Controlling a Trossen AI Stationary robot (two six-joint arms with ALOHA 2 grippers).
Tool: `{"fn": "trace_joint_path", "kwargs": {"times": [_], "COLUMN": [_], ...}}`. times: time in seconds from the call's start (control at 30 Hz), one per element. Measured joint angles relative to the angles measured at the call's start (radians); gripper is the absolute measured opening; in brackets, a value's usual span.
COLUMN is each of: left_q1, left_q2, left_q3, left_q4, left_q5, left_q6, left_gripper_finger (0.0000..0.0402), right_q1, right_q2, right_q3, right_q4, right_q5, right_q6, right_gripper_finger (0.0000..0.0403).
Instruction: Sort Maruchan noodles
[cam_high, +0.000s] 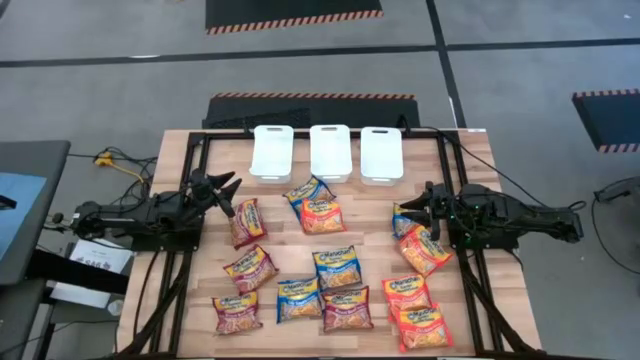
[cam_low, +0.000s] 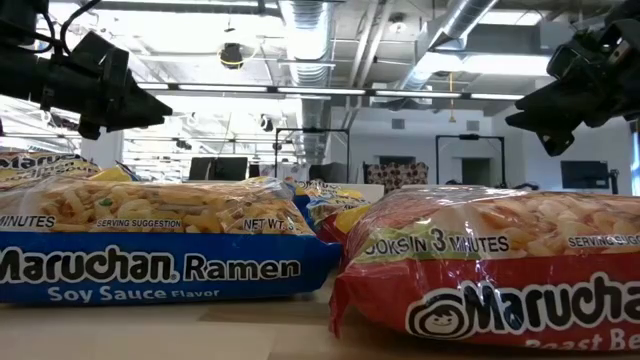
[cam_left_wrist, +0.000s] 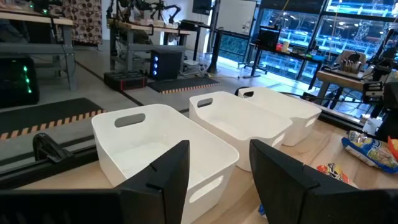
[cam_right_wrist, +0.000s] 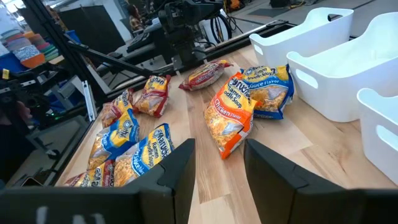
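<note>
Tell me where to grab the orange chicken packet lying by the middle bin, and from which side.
Take the orange chicken packet from above, probably at its free lower edge: it lies flat, and its upper end touches the blue packet. The right pincer stands open with nothing in it.

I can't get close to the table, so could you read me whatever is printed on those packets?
Blue packet, low view: "Maruchan Ramen", "Soy Sauce Flavor", "MINUTES", "SERVING SUGGESTION", "NET WT. 3".
Red packet, low view: "Maruchan", "COOKS IN 3 MINUTES", "SERVING SUGG", "Roast Be", the last two cut off.
Orange packet, right wrist view: "Ramen Noodle Soup", "Chicken Flavor".
Bins: no text.
Other blue packets, right wrist view: "Sauce Flavor" on the one behind the orange packet, "Ramen Noodle Soup" on another.
Rest of the print: too small or blurred to read.
</note>
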Motion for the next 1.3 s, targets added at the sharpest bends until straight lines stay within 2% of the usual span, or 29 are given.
{"fn": "trace_joint_path", "kwargs": {"times": [0.17, 0.37, 0.5, 1.03, 1.2, 1.3], "left_q1": [0.0, 0.0, 0.0, 0.0, 0.0, 0.0], "left_q2": [0.0, 0.0, 0.0, 0.0, 0.0, 0.0], "left_q3": [0.0, 0.0, 0.0, 0.0, 0.0, 0.0], "left_q4": [0.0, 0.001, 0.001, 0.0, 0.002, 0.007], "left_q5": [0.0, 0.0, 0.0, 0.003, 0.043, 0.067], "left_q6": [-0.051, -0.377, -0.477, -0.507, -0.495, -0.438], "left_gripper_finger": [0.0155, 0.0155, 0.0155, 0.0155, 0.0155, 0.0155], "right_q1": [0.0, 0.0, 0.0, -0.001, -0.001, -0.001], "right_q2": [0.0, 0.0, 0.0, 0.0, 0.0, 0.0], "right_q3": [0.0, 0.0, 0.0, -0.005, -0.006, -0.005], "right_q4": [0.0, 0.0, 0.0, 0.055, 0.092, 0.121], "right_q5": [0.0, 0.0, 0.0, 0.009, 0.024, 0.025], "right_q6": [0.0, 0.0, 0.0, 0.094, 0.147, 0.167], "right_gripper_finger": [0.0162, 0.0162, 0.0162, 0.0162, 0.0162, 0.0162]}}
